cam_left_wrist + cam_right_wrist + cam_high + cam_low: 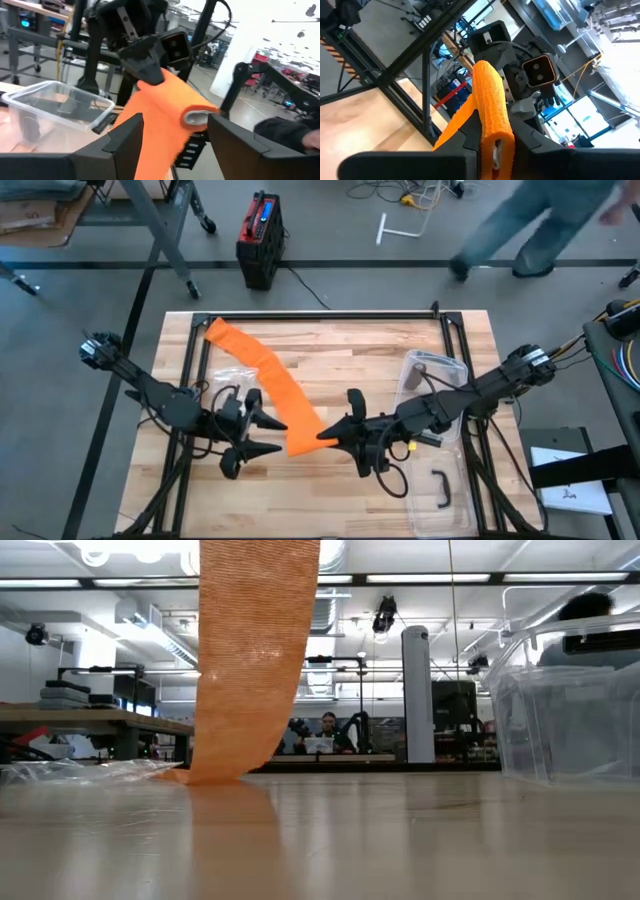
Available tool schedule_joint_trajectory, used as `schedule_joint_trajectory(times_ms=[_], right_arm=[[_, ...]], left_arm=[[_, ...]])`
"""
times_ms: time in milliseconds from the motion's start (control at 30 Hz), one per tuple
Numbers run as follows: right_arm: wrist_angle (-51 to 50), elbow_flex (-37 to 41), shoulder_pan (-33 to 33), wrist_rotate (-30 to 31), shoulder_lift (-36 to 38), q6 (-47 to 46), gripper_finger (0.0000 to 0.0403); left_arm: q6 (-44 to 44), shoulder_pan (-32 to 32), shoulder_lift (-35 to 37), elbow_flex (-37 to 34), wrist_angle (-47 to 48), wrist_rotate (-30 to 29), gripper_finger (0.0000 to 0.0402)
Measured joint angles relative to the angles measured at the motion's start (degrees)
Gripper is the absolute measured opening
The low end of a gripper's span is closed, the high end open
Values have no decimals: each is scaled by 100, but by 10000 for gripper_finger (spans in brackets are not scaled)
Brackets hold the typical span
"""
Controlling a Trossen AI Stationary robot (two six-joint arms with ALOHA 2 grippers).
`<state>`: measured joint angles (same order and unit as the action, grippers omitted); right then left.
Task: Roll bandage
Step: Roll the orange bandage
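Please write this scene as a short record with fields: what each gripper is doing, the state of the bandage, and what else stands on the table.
right gripper: shut on the rolled end of the orange bandage, lifted over the table's middle
left gripper: open, its fingers on either side of the same roll, facing the right gripper
bandage state: partly rolled; loose tail runs down to the wooden table and lies toward its far left corner
other items: clear plastic bin on the table's right side

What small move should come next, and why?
Probably the left gripper should close on the roll: the right gripper pinches the rolled end of the orange bandage, whose tail trails loose across the table.
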<state>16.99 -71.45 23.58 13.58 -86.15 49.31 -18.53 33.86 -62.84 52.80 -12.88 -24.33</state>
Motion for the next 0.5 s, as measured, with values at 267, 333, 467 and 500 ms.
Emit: schedule_joint_trajectory(times_ms=[267, 333, 467, 500], right_arm=[[-308, -12, -149, -44, 2, 23, 45], [-321, -12, -167, -52, 4, 159, 45], [-334, -17, -171, -8, 10, 617, 46], [-333, -17, -171, -4, 11, 703, 46]], left_arm=[[-96, -299, -199, 0, -3, 382, 252], [-215, -363, -207, 0, 8, 502, 255], [-346, -480, -203, 0, 29, 603, 253], [-345, -501, -202, 0, 28, 607, 251]])
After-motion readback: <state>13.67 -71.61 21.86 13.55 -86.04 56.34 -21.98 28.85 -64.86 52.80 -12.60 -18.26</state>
